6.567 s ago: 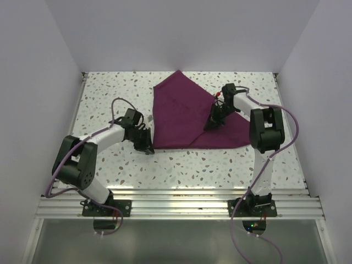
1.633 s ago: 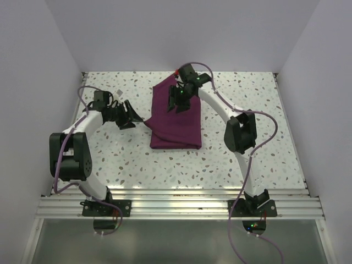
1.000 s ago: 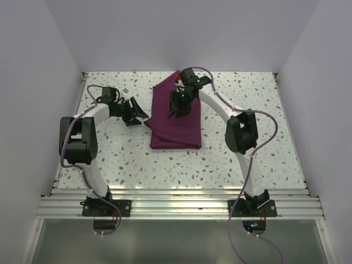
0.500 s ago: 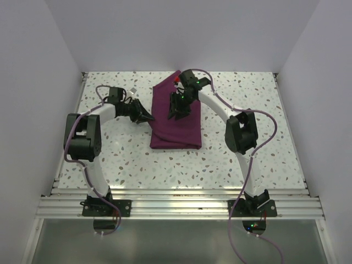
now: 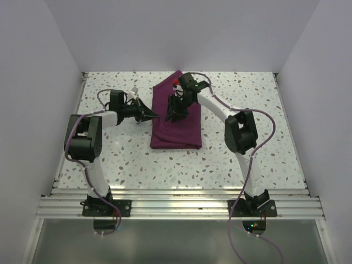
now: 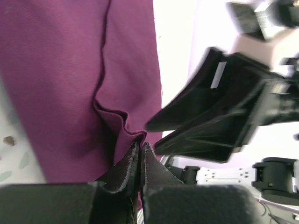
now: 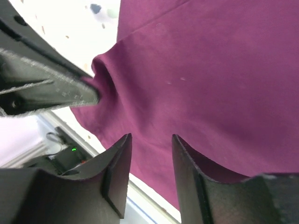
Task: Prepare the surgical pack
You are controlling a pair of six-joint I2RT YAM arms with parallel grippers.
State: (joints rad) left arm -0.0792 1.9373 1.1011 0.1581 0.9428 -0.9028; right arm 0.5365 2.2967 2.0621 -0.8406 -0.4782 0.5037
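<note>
— Where's the surgical pack (image 5: 181, 129)?
— Folded on the desk (image 5: 247, 159), just past centre toward 12 o'clock.
— And your tools?
— My left tool (image 5: 154, 116) is pinched tight on a fold at its 9 o'clock edge. My right tool (image 5: 175, 114) hangs parted over it, gripping nothing.

From above you get bright, even light on the tabletop (image 5: 181, 165): shadows under the arms are faint and soft, there is no glare, and the picture stays sharp to its edges. In your left wrist view the background at upper right is blown out to white. The left arm's fingers (image 6: 117, 186) sit dark and fuzzy at the bottom, while the cloth (image 6: 56, 70) is clear, with a dark shadow line in its fold. In your right wrist view the right arm's fingers (image 7: 114, 182) are soft and unlit, the cloth crisp, the tabletop corner washed out.
</note>
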